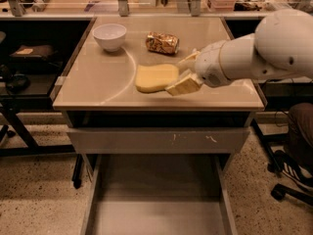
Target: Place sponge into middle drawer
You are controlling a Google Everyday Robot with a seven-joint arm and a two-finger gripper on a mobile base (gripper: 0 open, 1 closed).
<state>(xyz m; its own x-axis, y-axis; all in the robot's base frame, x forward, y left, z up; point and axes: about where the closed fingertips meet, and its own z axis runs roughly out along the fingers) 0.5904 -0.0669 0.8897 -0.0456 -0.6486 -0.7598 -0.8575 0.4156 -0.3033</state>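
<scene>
Desk (pixel 93 84) top fills the middle of the view. Below its front edge the middle drawer (pixel 156 212) is pulled fully out, with its flat grey floor exposed. Above it the scratched grey drawer front (pixel 122 140) is closed. White arm (pixel 264 53) reaches in over the desk's right edge. Sponge (pixel 154 77) is held just above the desk top, about mid-width and nearer the front edge than the back, not in the drawer. Gripper (pixel 177 75) sits at the sponge's right end; jaws are closed, one on the back side and one on the front side of that end, and the sponge isn't visibly squeezed. White bowl (pixel 109 35) stands near the back-left corner. Gold foil packet (pixel 162 43) lies by the back edge, mid-width, apart from the sponge.
</scene>
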